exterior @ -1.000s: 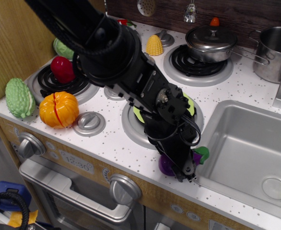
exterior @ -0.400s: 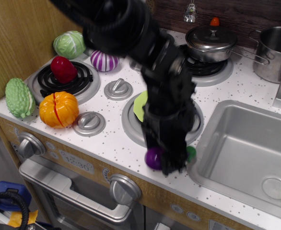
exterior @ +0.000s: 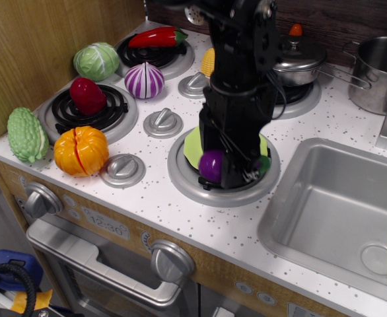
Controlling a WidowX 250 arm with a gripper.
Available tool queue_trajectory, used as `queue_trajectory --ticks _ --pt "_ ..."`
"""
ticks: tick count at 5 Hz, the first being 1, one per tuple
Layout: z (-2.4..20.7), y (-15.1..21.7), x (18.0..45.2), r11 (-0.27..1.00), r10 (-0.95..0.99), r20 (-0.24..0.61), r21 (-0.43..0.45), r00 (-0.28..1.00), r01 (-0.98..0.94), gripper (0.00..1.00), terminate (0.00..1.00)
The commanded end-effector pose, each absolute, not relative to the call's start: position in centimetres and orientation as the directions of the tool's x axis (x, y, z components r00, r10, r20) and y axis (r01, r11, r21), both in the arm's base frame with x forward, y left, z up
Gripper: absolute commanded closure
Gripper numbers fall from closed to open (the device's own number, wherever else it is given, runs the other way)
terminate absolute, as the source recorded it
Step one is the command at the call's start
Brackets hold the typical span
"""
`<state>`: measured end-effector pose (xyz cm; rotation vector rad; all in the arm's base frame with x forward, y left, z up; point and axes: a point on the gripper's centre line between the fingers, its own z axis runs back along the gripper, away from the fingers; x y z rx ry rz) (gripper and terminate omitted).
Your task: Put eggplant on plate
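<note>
Gripper (exterior: 228, 173) clamped on small glossy purple plastic eggplant (exterior: 212, 165). Eggplant sits over near edge of flat lime-green plastic plate (exterior: 192, 145); contact unclear.

Surface finishes: mostly plastic, some bright metal.
Eggplant (exterior: 211, 165) glossy smooth purple plastic; plate (exterior: 192, 146) matt lime plastic; gripper (exterior: 232, 173) black, semi-gloss. Counter (exterior: 180, 218) white, speckled, smooth. Sink (exterior: 339, 205) at right brushed metal; lidded pot (exterior: 298, 59) at top polished metal. Wall panel (exterior: 28, 59) at left wood-grain.
</note>
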<state>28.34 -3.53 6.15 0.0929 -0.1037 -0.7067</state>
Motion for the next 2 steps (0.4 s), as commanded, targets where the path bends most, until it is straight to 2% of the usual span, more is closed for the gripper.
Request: queue_trajectory --ticks 1,2 --pt "7.7 -0.7 31.4 0.671 -0.742 0.171 0.193 0.648 0.716 1.00 0.00" --pt "6.4 0.8 32.4 0.630 -0.774 0.230 0.197 0.589 0.751 0.00 0.00"
